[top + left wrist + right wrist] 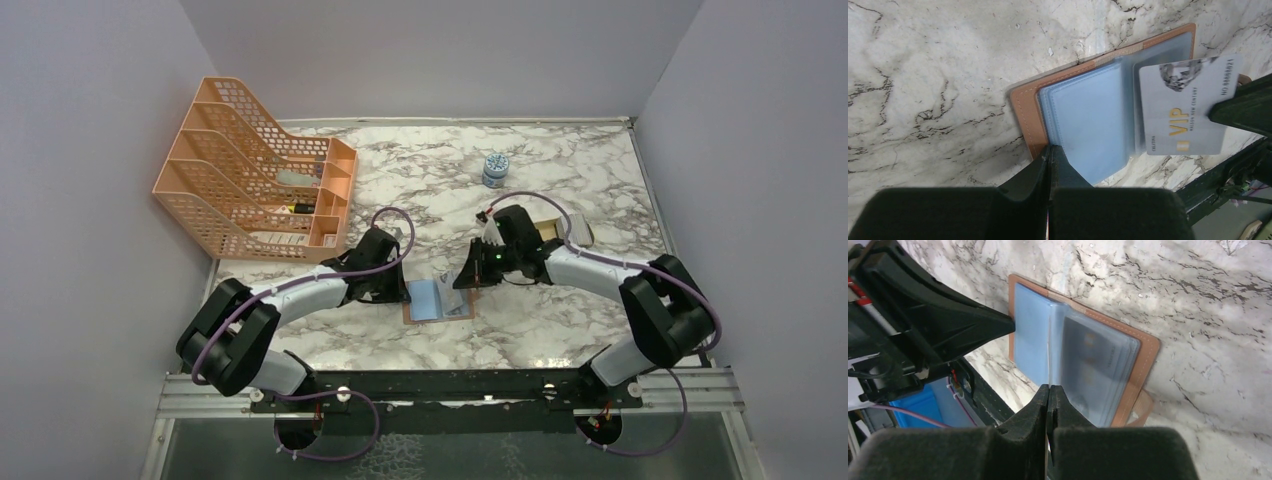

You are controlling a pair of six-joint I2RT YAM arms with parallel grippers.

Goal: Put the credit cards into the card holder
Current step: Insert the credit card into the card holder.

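The tan card holder (437,299) lies open on the marble counter (540,330). The left tool (1050,151), fully closed, touches its edge; the right tool (1048,390) pinches a grey VIP card (1185,107) partly over it.

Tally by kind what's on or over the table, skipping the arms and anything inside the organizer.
Card holder: 1
Card: 1
Organizer: 1
Jar: 1
Tan item, partly hidden: 1
Total: 5
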